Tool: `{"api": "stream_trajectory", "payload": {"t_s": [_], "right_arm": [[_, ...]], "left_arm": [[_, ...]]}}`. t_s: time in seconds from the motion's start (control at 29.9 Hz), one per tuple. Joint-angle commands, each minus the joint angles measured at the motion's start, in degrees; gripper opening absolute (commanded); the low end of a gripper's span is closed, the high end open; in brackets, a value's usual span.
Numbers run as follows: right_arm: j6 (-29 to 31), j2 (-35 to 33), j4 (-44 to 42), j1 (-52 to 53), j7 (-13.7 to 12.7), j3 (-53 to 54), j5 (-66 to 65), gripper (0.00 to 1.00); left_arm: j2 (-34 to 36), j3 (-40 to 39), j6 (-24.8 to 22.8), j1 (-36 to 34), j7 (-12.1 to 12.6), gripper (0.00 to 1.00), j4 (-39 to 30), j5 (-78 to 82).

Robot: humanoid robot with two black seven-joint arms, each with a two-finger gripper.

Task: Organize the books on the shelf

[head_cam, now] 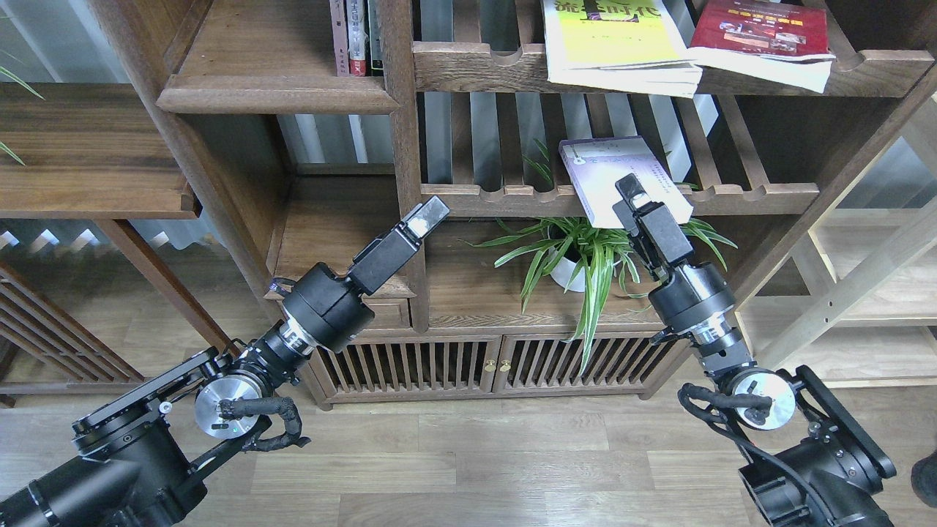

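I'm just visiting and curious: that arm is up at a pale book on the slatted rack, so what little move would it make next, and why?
Probably a short lift and pull back toward the robot. The right tool appears shut on the lavender book, which rests tilted on the slatted rack, overhanging its front rail above the plant. Drawing it clear would free it for carrying; the left tool holds nothing.

The lavender book [611,176] lies tilted over the front rail of the lower slatted rack, one corner hanging past it. The yellow-green book [611,40] and red book [761,33] lie side by side on the upper rack, overhanging its rail. The plank shelf [271,88] sits upper left.
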Motion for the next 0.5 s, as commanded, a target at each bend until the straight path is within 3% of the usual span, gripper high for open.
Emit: {"api": "stream_trajectory", "payload": {"t_s": [0.0, 0.47], "right_arm": [[0.0, 0.0, -0.1, 0.0, 0.0, 0.0, 0.0, 1.00], [0.0, -0.2, -0.1, -0.1, 0.0, 0.0, 0.0, 1.00]], "left_arm": [[0.0, 0.1, 0.0, 0.0, 0.0, 0.99, 0.0, 0.2], [-0.5, 0.0, 0.0, 0.9, 0.5, 1.00, -0.3, 1.5]]}}
